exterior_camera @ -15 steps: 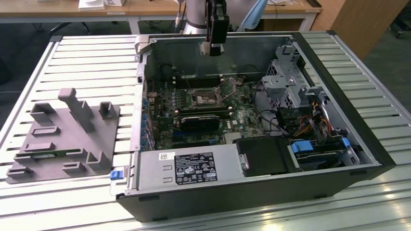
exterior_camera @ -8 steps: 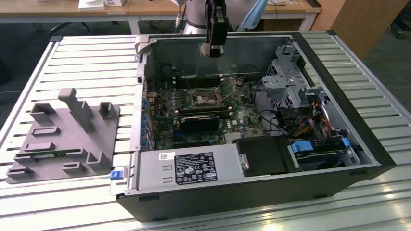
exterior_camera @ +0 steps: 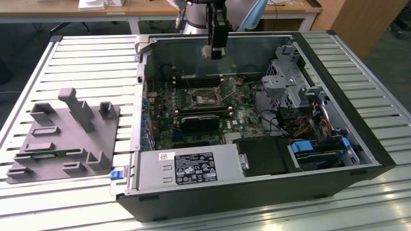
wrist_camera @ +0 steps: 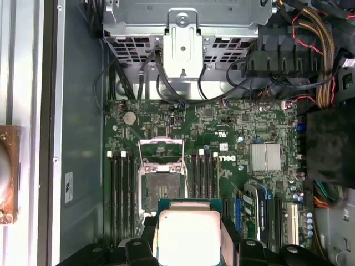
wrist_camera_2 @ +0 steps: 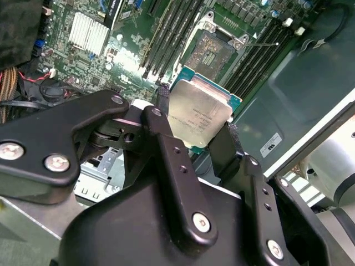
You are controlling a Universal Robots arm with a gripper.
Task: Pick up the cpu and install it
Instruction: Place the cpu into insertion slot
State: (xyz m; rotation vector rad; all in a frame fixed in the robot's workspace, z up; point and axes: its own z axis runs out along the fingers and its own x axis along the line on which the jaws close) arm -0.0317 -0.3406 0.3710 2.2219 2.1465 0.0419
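Note:
My gripper [exterior_camera: 215, 52] hangs above the open computer case, near its far wall. In both wrist views it is shut on the cpu [wrist_camera_2: 198, 113], a flat square chip with a silvery top and a green rim, pinched by two opposite edges between the black fingers [wrist_camera_2: 166, 144]. The cpu [wrist_camera: 188, 235] is held level, well above the motherboard. Below it lies the square cpu socket [wrist_camera: 161, 185] with its metal retaining frame swung open and no chip in it. That socket [exterior_camera: 207, 99] sits mid-board in the exterior view, nearer the camera than the gripper.
The case walls [exterior_camera: 301, 53] ring the board. Memory slots [wrist_camera: 121, 188] flank the socket, with a finned heatsink [wrist_camera: 265, 157] nearby. Cable bundles and a drive cage [exterior_camera: 289, 82] fill the exterior view's right, the power supply [exterior_camera: 186, 168] sits at the front, and a grey fixture block [exterior_camera: 64, 139] stands on the left.

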